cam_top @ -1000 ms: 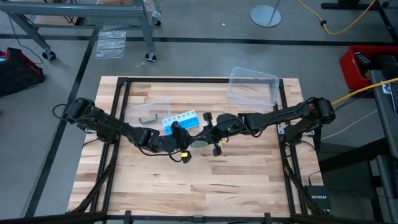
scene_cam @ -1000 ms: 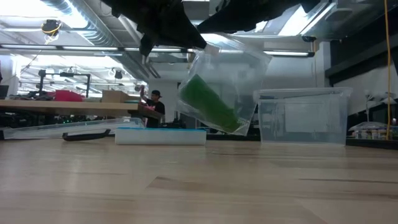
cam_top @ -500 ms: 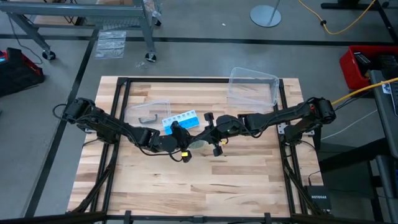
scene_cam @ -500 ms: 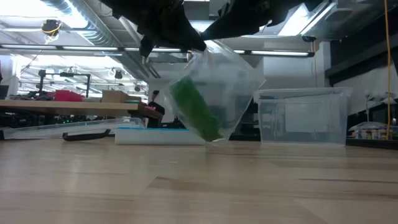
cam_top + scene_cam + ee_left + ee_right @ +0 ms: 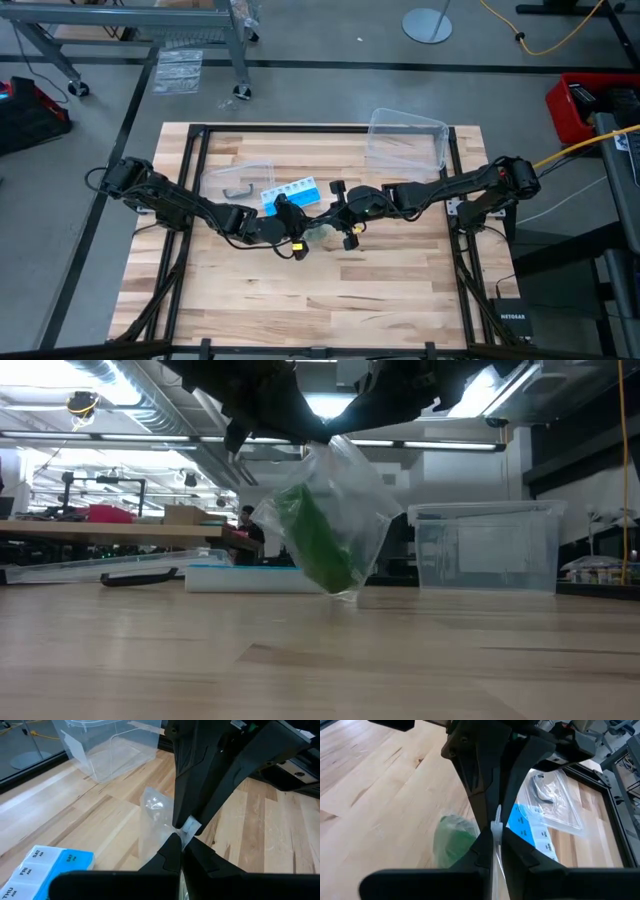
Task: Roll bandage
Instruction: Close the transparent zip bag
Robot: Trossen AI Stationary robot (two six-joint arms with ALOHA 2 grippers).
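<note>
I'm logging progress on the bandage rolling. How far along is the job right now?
Early. Done: the small clear bag is lifted off the table. In hand: the left end effector and right end effector both pinch its top edge, shut on it. The green bandage sits inside as a bundle. Left: getting it out and rolling it.

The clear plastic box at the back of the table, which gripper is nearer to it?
The right. The right gripper hangs mid-table, in front of the clear plastic box and left of it. The left gripper meets it at the small bag, a little farther off.
</note>
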